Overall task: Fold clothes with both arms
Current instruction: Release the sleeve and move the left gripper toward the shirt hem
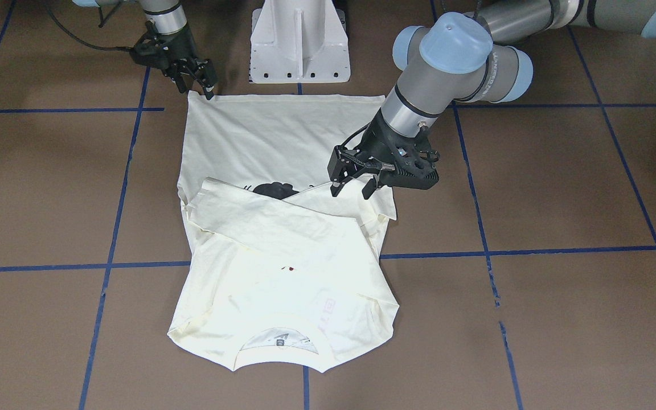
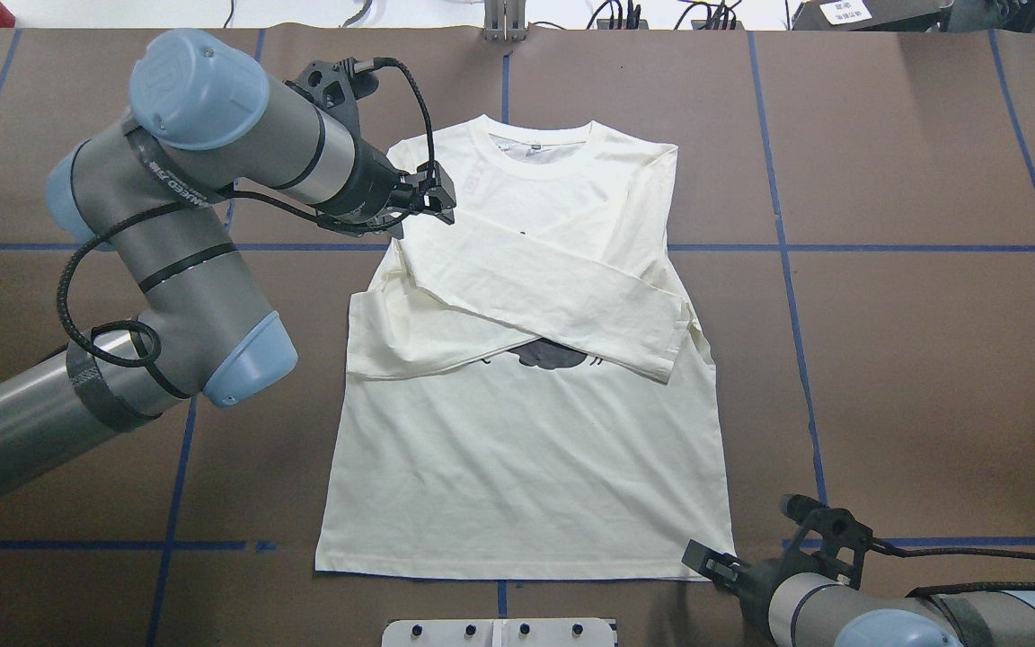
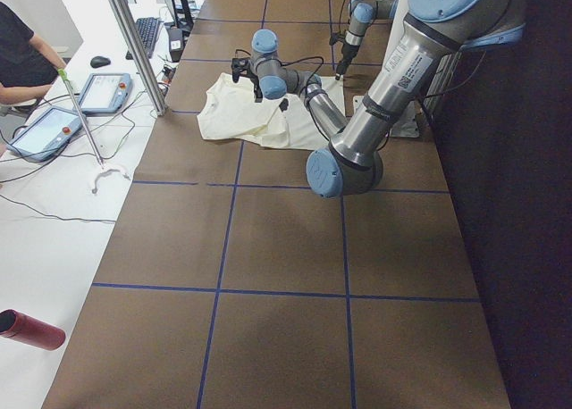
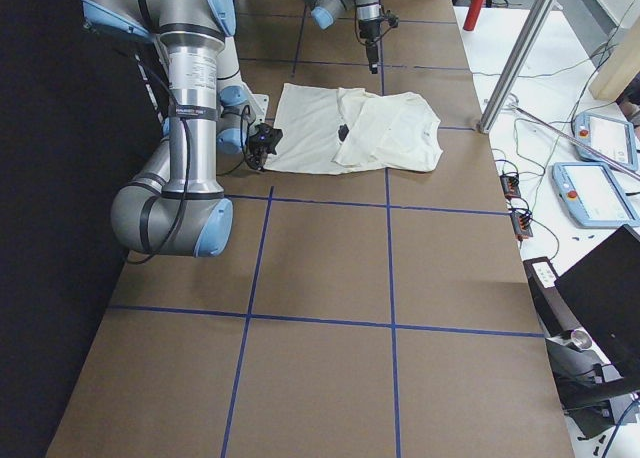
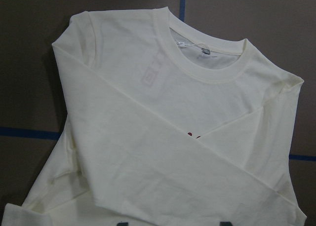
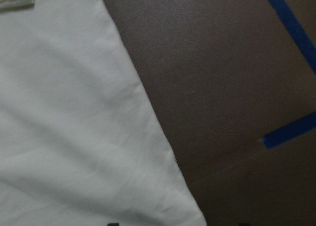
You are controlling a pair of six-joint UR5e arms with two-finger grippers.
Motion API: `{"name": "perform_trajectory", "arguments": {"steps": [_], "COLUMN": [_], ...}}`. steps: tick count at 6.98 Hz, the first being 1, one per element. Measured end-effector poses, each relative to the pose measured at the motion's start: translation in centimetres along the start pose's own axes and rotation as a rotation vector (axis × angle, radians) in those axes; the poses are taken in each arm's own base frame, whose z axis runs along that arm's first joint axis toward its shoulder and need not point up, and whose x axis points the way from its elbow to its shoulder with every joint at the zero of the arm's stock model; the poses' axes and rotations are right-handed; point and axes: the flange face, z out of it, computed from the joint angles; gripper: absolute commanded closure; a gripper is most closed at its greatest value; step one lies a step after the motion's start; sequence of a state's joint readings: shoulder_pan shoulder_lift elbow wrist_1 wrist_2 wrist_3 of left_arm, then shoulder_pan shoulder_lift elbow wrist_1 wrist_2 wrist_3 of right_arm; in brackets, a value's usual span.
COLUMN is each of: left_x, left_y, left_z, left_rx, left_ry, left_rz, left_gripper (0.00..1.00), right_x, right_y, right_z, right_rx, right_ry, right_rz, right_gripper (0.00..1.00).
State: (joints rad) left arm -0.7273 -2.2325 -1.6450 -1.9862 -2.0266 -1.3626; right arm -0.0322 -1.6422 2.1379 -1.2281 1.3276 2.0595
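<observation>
Shirt [image 2: 526, 467]: cream, matte, sleeves [image 2: 553, 296] crossed over cat print [image 2: 553, 355]. Left gripper [image 2: 442, 196] wide, 10 o'clock; right gripper [image 2: 704, 562] wide, 5 o'clock.

The cream long-sleeved T-shirt [image 2: 517, 467] lies flat, print side up, collar [image 2: 540, 148] far, sleeves [image 2: 553, 301] crossed over the black cat print [image 2: 553, 355], with the left gripper [image 1: 352, 191] spread above its far left shoulder and the right gripper [image 1: 197, 90] spread at its near right hem corner.
</observation>
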Motion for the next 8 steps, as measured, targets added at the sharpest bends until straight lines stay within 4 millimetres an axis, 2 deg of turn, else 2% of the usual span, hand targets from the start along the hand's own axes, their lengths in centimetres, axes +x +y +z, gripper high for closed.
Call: {"name": "perform_trajectory", "arguments": {"steps": [1,2,6,7,8], "left_x": [0.0,0.1,-0.3,-0.8,-1.9], "left_y": [0.0,0.0,0.3,1.6,5.2], "left_z": [0.0,0.0,-0.4,-0.8,-0.9], "left_rx": [0.0,0.0,0.003,0.01,0.028], "left_ry": [0.0,0.0,0.002,0.005,0.0], "left_rz": [-0.002,-0.002,-0.025,-0.065,-0.091], "left_gripper": [0.31,0.31,0.27,0.27,0.27], "right_x": [0.5,0.7,0.6,0.4,0.1], "right_y": [0.1,0.2,0.2,0.1,-0.1], "right_z": [0.2,0.2,0.0,-0.2,-0.9], "right_rx": [0.002,0.002,0.001,0.001,-0.002], "right_ry": [0.011,0.015,0.01,0.005,-0.006], "right_rz": [0.007,0.021,0.041,0.043,0.048], "right_gripper": [0.79,1.0,1.0,1.0,1.0]}}
